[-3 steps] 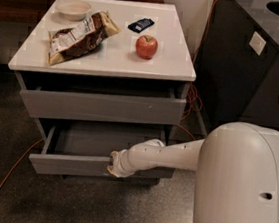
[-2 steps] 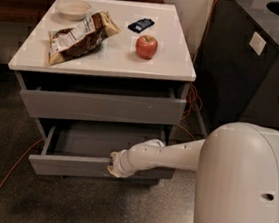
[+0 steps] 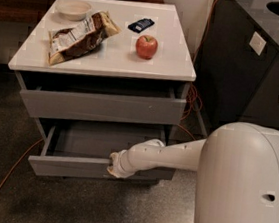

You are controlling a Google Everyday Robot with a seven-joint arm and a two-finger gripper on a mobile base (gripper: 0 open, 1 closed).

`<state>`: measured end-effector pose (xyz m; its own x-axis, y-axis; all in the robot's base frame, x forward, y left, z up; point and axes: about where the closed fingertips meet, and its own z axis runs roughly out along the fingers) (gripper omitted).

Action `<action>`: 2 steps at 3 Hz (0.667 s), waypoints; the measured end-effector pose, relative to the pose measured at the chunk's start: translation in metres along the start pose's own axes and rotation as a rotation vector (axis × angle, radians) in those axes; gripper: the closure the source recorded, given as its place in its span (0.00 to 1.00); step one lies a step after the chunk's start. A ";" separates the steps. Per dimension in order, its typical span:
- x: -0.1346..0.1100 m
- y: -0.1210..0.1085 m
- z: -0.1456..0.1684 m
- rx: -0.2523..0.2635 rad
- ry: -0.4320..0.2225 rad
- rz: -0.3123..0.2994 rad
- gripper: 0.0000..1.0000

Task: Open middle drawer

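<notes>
While you'd be hard pressed to spot any change from a second ago, here's how it sits: the wide grey handleless middle drawer (image 3: 68,167) is just as far out as it was, and your arm hasn't shifted. That drawer is the second front down below the flat white tabletop (image 3: 115,60), pulled well forward so its grey inside shows. The other plain grey drawer front (image 3: 102,108) right under the tabletop looks slightly ajar too.

Your smooth white robot arm (image 3: 174,155) comes off the big rounded white body at lower right of the tabletop. It runs left and slightly down, almost level, to the middle drawer's front. The gripper (image 3: 114,167) is right at the top edge of that front, a bit right of centre and touching it. How wide its grip is, or whether it really has hold of the edge, I can't tell.

On the tabletop: a round red apple (image 3: 146,47), a crumpled brown-and-white chip bag (image 3: 80,36), a shallow white bowl (image 3: 73,9) and a small dark flat packet (image 3: 141,24). A thin orange cable (image 3: 0,183) trails over the floor below the tabletop's left end.
</notes>
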<state>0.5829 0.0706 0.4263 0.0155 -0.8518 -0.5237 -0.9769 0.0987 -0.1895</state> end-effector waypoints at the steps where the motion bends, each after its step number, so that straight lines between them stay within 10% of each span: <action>1: -0.001 0.000 -0.001 0.000 0.000 0.000 0.87; 2: -0.001 0.000 -0.001 0.000 0.000 0.000 0.63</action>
<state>0.5829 0.0706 0.4280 0.0156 -0.8517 -0.5238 -0.9769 0.0988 -0.1897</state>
